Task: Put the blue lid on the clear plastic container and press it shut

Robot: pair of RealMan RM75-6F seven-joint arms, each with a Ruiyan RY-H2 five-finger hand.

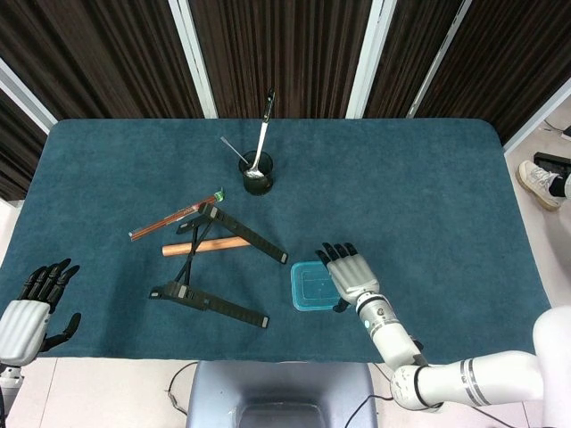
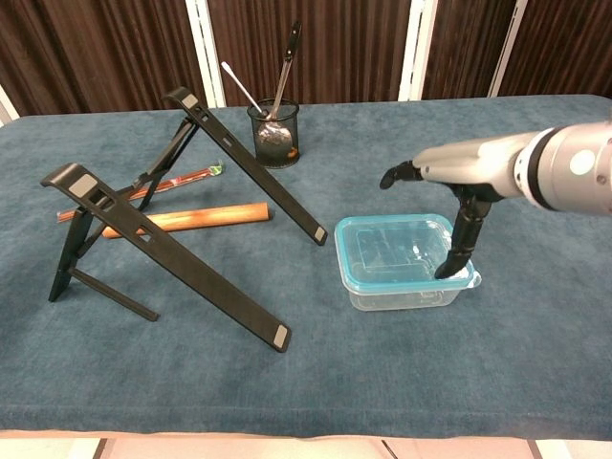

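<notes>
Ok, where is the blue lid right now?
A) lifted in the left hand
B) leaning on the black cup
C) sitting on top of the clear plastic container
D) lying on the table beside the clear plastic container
C: in the chest view the blue lid sits on the clear plastic container, with the right hand at its right edge.

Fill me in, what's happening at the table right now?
The right hand is over the clear plastic container, one fingertip down at the right edge of the blue lid, which already lies on top. The lid looks slightly askew, so it may not be sealed. The left hand rests idle at the table's near-left corner, holding nothing.
</notes>
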